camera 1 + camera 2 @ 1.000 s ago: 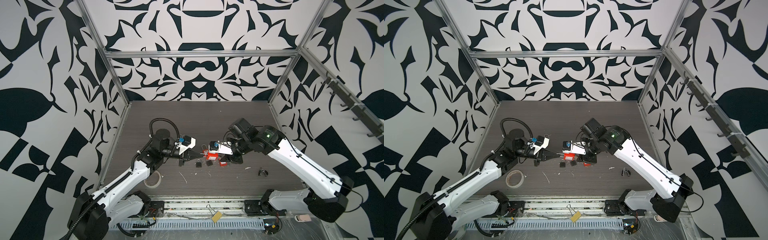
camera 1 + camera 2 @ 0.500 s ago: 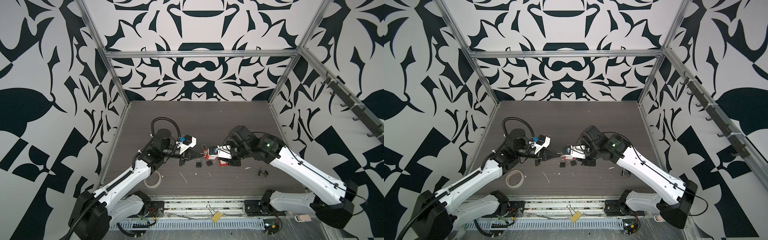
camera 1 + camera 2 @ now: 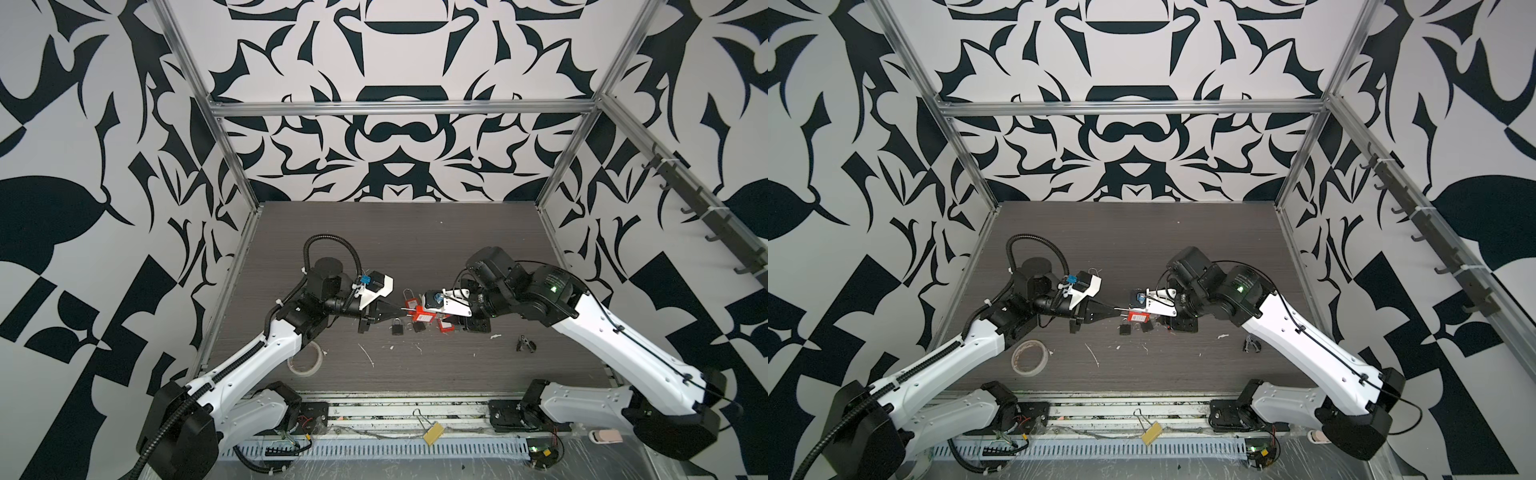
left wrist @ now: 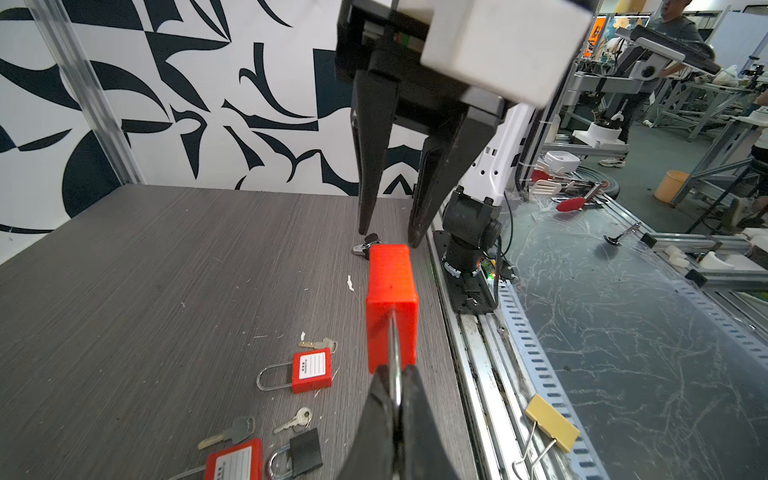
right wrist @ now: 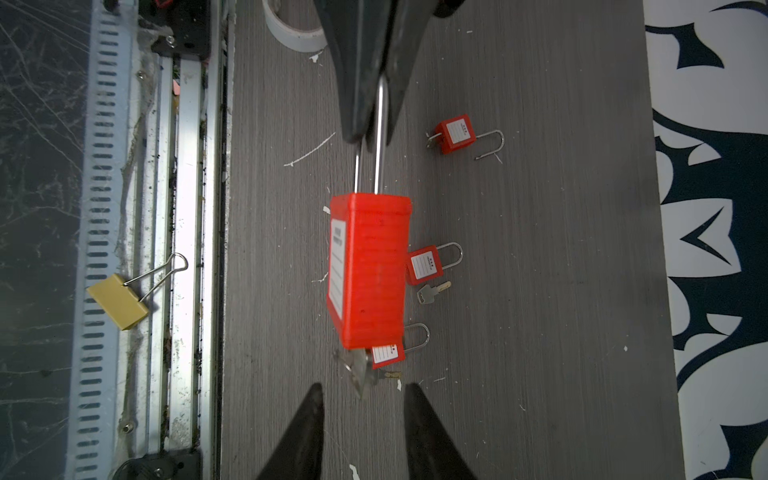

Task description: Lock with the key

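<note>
Roughly level, red padlock (image 4: 392,299), shackle (image 5: 381,166) toward left hand (image 4: 397,376)

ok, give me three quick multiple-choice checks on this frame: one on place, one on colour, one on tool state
1. Where does the yellow binder clip lie?
A. on the dark tabletop
B. on the metal rail in front of the table
C. on a wall hook

2. What colour is the padlock held by its shackle in the left tool?
A. black
B. red
C. yellow

3. How is the right tool?
A. shut, empty
B. shut on the padlock body
C. open, gripping nothing

Key:
1 B: the clip sits on the rail, off the wood-grain surface.
2 B: the body is plain red in both wrist views.
3 C: its fingers stand apart at the padlock's lower end.
</note>
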